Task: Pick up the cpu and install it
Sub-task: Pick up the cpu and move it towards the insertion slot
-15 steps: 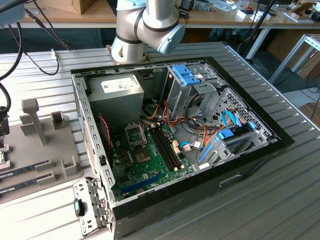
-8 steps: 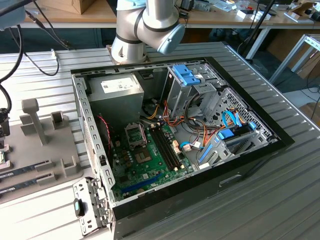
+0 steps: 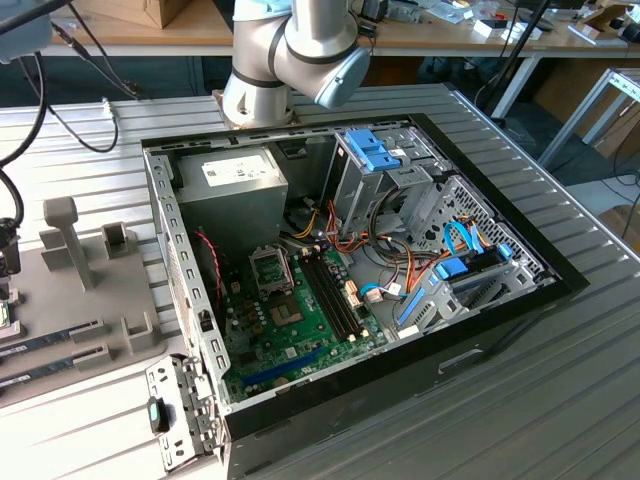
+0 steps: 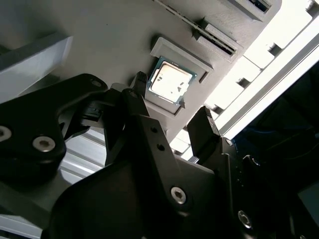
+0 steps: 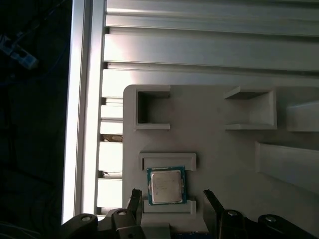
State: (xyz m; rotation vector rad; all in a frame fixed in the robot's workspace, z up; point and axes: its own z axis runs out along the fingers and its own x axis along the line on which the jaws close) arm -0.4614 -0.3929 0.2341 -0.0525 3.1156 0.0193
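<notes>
Cpu (image 5: 166, 185) beneath parted jaws

I looked across a ribbed metal table (image 3: 560, 400), its slats (image 5: 199, 50) washed pale by bright light (nearly white in the first wrist view). Beyond the table's far edge stood a wooden workbench (image 3: 130, 38) carrying a cardboard box (image 3: 165, 10). Another cluttered bench stood on white legs (image 3: 512, 85), with dark floor (image 3: 525, 130) beneath it.
</notes>
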